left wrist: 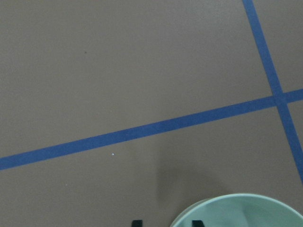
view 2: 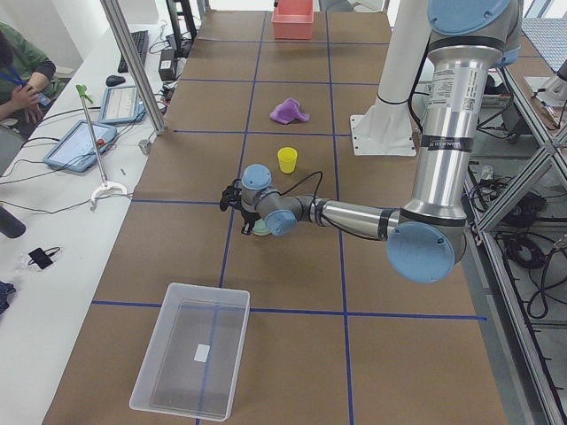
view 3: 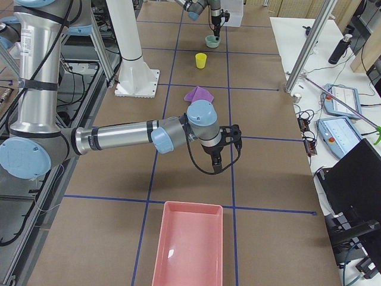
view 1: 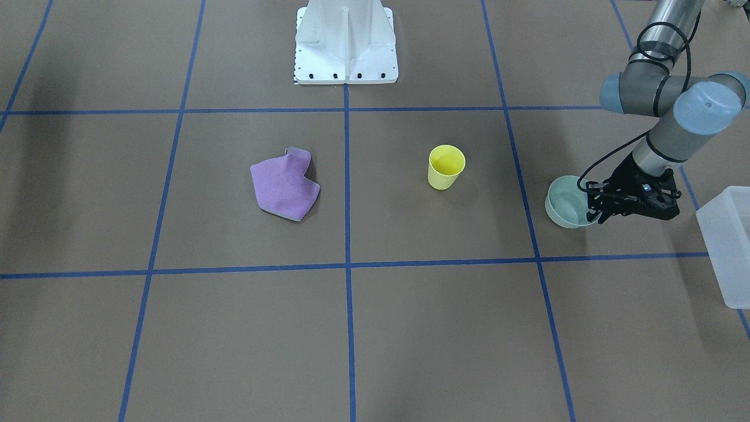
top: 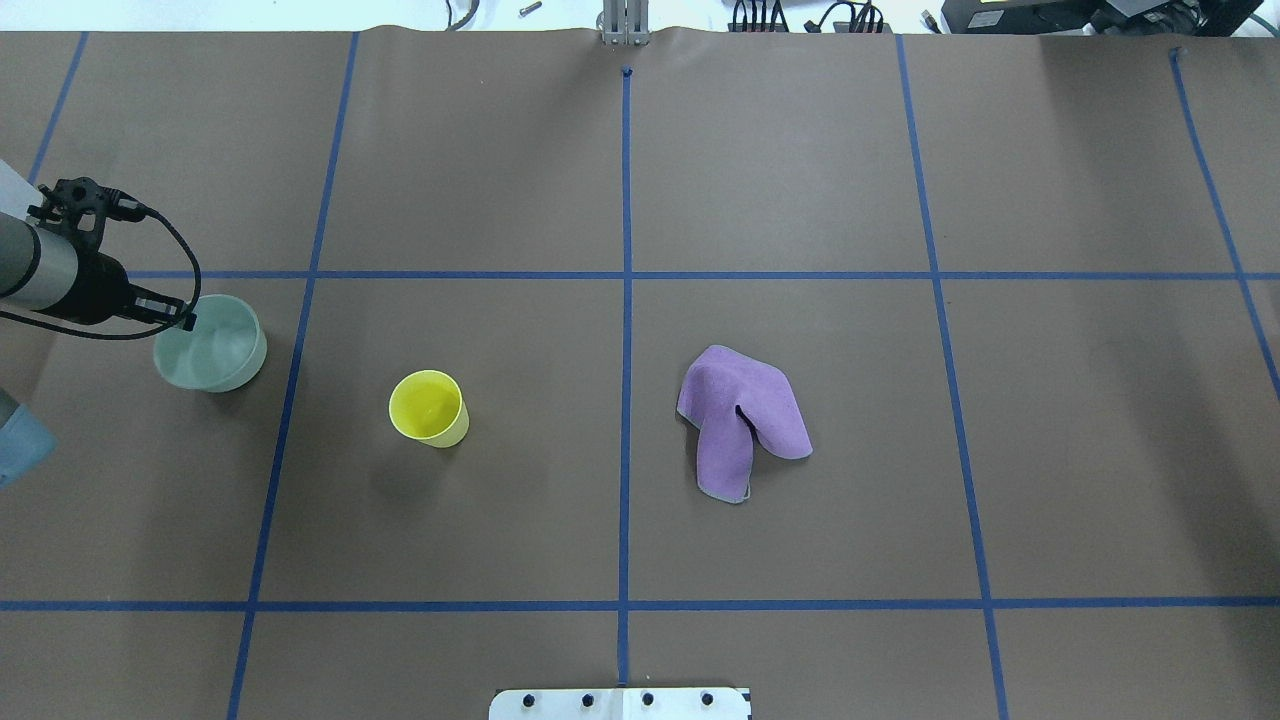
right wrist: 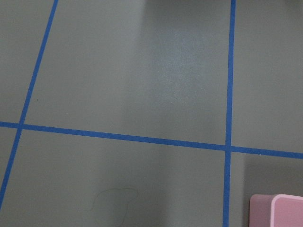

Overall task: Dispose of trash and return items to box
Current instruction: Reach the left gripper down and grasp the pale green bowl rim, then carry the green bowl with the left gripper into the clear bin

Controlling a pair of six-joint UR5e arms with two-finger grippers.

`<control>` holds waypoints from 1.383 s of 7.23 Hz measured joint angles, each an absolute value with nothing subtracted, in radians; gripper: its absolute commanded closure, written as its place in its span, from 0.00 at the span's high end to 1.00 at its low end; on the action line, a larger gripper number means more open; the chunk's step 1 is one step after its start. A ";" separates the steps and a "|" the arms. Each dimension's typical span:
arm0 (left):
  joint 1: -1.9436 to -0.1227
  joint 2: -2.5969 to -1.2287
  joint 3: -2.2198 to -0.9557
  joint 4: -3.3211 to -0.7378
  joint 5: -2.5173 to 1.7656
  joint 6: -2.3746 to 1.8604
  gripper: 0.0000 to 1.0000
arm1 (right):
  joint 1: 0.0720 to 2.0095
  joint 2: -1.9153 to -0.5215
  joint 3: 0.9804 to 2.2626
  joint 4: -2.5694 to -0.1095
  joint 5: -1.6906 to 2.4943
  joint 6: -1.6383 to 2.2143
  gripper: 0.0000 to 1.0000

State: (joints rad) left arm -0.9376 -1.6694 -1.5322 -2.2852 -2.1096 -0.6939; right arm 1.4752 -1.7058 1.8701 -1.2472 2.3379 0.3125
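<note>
Pale green bowl (view 1: 563, 204) on the bench (view 1: 410, 328); the left claw (view 1: 595, 212), closing, straddles its rim. Right claw (view 3: 216, 162) hangs above the bench; grip state cannot be told.

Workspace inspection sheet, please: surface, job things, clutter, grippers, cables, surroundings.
Surface: brown paper, blue tape grid.
Job's things: green bowl and yellow cup upright on it; box apart, at the left end.
Clutter: purple cloth, crumpled; pink bin at right end.
Grippers: left gripper closing, fingers astride bowl's rim; right gripper above the paper, state unclear.
Cables: black cable loops at left wrist.
Surroundings: operator, tablets at side desk.
</note>
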 measured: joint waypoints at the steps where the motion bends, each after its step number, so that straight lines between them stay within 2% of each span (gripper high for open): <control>1: -0.943 -1.665 -1.543 -2.285 -2.135 -0.689 0.00 | 1.474 -1.706 1.870 -1.247 2.338 0.313 1.00; 4: -1.107 -1.641 -1.557 -2.264 -2.254 -0.592 0.00 | 1.467 -1.706 1.868 -1.247 2.338 0.313 1.00; 7: -1.397 -1.647 -1.550 -2.050 -2.328 -0.395 0.00 | 1.458 -1.706 1.865 -1.247 2.338 0.314 1.00; 8: -1.477 -1.661 -1.523 -1.975 -2.329 -0.293 0.00 | 1.456 -1.706 1.864 -1.247 2.338 0.314 1.00; 10: -1.589 -1.729 -1.346 -1.931 -2.319 -0.078 0.00 | 1.453 -1.706 1.860 -1.246 2.337 0.314 1.00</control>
